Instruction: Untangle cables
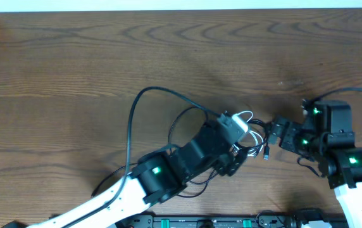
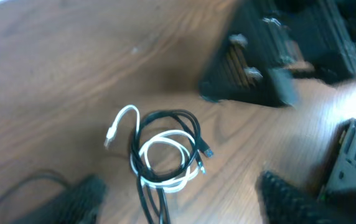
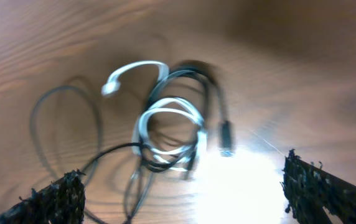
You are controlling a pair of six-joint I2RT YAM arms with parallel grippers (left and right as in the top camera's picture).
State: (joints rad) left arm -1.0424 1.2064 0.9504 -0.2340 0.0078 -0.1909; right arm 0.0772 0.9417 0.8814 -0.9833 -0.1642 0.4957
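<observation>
The cables lie on the wooden table as one small bundle: black loops wound together with a white cord whose plug end sticks out to the left. The bundle also shows in the right wrist view and between the two arms from overhead. My left gripper hangs open well above the near side of the bundle, its blurred fingers wide on either side and holding nothing. My right gripper is open too, facing the bundle from the other side with empty jaws.
The right gripper's black body sits close behind the bundle in the left wrist view. The left arm's own thick black cable arcs over the table left of centre. A bright glare patch lies on the wood beside the bundle.
</observation>
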